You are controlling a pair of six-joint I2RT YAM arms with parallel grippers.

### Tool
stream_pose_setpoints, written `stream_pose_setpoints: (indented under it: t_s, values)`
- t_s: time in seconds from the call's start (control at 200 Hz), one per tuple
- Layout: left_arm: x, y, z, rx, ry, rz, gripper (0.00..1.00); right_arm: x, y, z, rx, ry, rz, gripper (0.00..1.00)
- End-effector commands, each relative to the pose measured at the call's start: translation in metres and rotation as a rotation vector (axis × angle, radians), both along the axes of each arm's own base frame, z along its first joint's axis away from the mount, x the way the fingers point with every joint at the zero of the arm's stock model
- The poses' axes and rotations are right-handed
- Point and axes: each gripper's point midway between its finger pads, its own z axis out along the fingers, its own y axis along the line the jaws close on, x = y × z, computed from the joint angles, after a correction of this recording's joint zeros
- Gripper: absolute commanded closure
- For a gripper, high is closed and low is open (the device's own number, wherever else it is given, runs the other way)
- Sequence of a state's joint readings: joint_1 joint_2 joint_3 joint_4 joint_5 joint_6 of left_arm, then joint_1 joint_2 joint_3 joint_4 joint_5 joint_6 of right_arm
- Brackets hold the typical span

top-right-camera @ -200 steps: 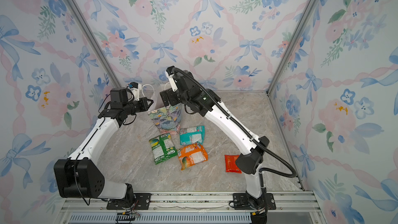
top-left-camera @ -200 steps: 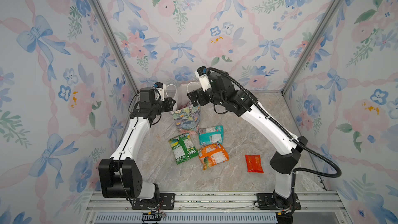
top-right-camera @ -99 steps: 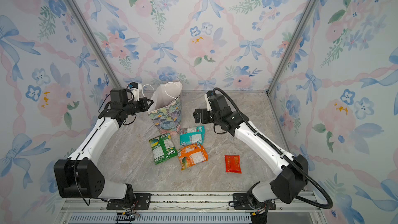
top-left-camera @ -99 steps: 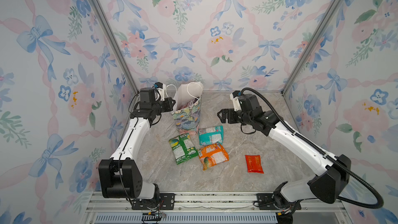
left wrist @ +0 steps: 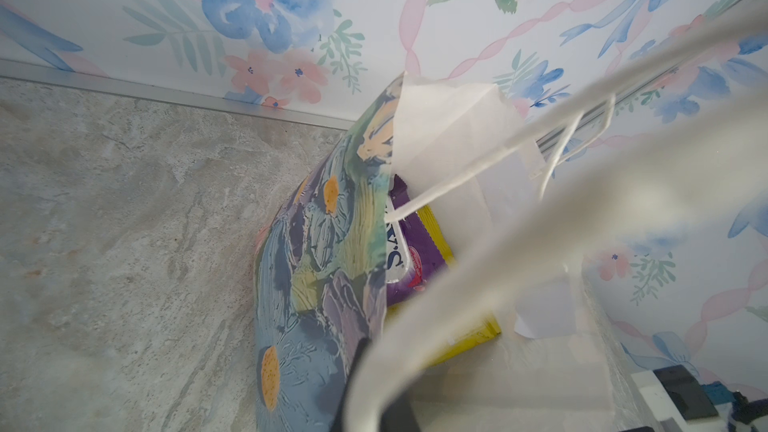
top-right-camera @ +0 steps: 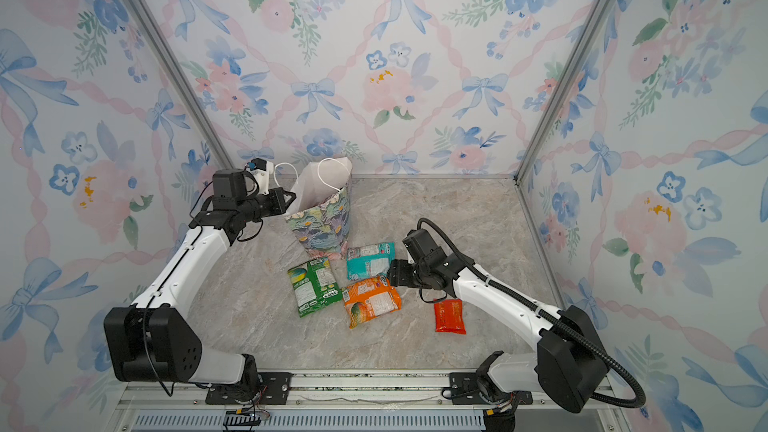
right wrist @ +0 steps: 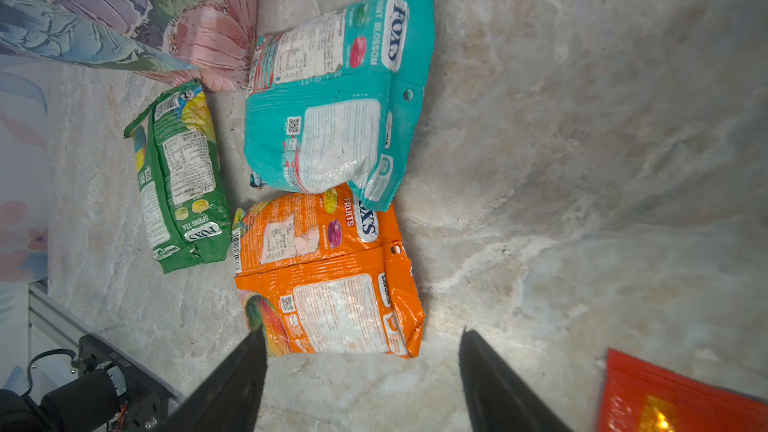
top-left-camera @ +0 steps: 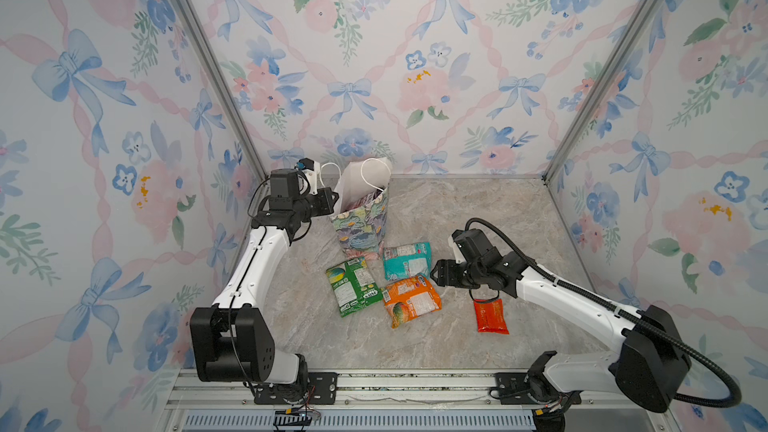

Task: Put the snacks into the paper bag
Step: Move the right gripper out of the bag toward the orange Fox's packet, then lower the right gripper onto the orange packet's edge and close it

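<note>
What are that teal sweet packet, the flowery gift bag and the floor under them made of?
Teal pouch: thin plastic film, glossy; it crinkles and glints.
Paper bag: stiff paper, matt white inside, printed outside with a brushstroke pattern; creased folds.
Tabletop: looks like beige veined marble, possibly a printed laminate; I cannot tell.
</note>
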State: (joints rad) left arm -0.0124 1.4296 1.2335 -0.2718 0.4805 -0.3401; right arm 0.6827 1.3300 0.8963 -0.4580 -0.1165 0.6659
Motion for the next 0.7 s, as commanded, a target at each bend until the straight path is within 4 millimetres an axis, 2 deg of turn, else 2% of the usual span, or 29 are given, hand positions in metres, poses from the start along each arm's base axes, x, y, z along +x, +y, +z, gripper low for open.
stream_pose_setpoints:
  t_s: [0.0, 0.35, 0.695]
  values:
    - [-0.002, 0.000, 0.011, 0.008, -0.043, -0.017, 1.00, -0.008, 0.009, -0.016, 0.044, 0.042, 0.009, 0.30]
    - [-0.003, 0.000, 0.012, 0.007, -0.045, -0.018, 1.00, -0.019, 0.023, -0.059, -0.001, 0.126, 0.064, 0.31]
    - [-0.002, 0.000, 0.011, 0.006, -0.042, -0.018, 1.00, -0.026, 0.020, -0.089, -0.108, 0.152, 0.084, 0.30]
